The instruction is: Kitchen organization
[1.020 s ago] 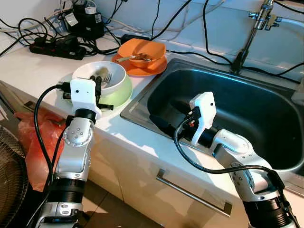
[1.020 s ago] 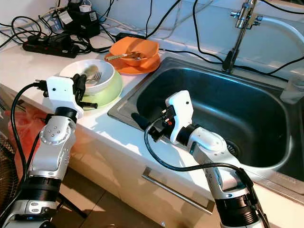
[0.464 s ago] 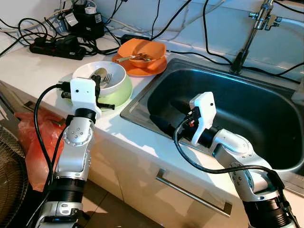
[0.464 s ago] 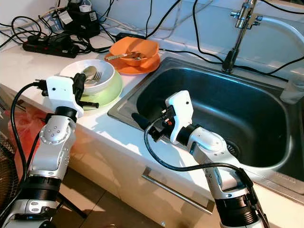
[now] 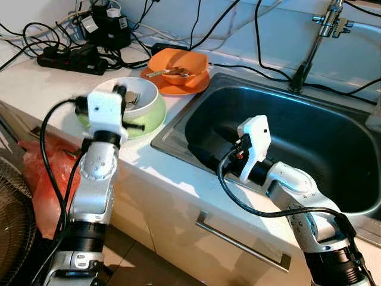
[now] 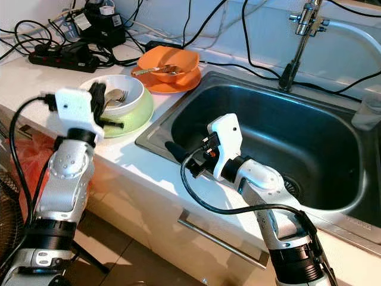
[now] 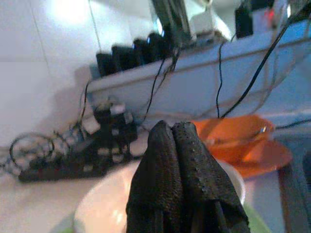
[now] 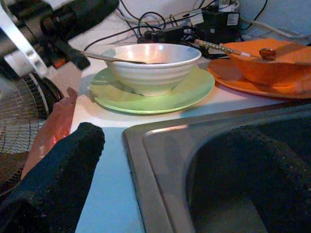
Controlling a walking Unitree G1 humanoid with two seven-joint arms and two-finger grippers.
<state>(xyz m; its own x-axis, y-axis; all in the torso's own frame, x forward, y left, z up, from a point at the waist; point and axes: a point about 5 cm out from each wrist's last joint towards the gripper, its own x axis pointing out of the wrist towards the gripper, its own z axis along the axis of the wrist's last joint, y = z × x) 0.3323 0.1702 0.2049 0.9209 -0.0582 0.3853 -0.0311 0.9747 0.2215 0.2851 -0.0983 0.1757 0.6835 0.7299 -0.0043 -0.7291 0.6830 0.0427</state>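
A white bowl [image 5: 136, 90] holding a fork and a spoon [image 6: 113, 90] sits on a green plate [image 5: 150, 122] on the counter, left of the sink. My left gripper [image 7: 172, 130] is shut with nothing in it, its tips at the bowl's near rim [image 6: 98, 94]. Behind stands an orange bowl [image 5: 180, 62] on an orange plate [image 5: 178, 89], with a utensil lying across it. My right gripper [image 8: 167, 138] is open and straddles the front left rim of the steel sink [image 5: 178, 122]. One of its fingers [image 8: 58, 174] is over the counter and the other [image 8: 272, 170] is inside the basin.
A tap [image 5: 317, 42] rises behind the sink. A black power strip [image 5: 71, 59] and tangled cables crowd the back left of the counter. Below the counter hang a red plastic bag [image 5: 36, 173] and a fan [image 5: 12, 226]. A drawer handle [image 5: 238, 241] is under the sink.
My left gripper has risen a little away from the white bowl's rim. The right arm has not moved.
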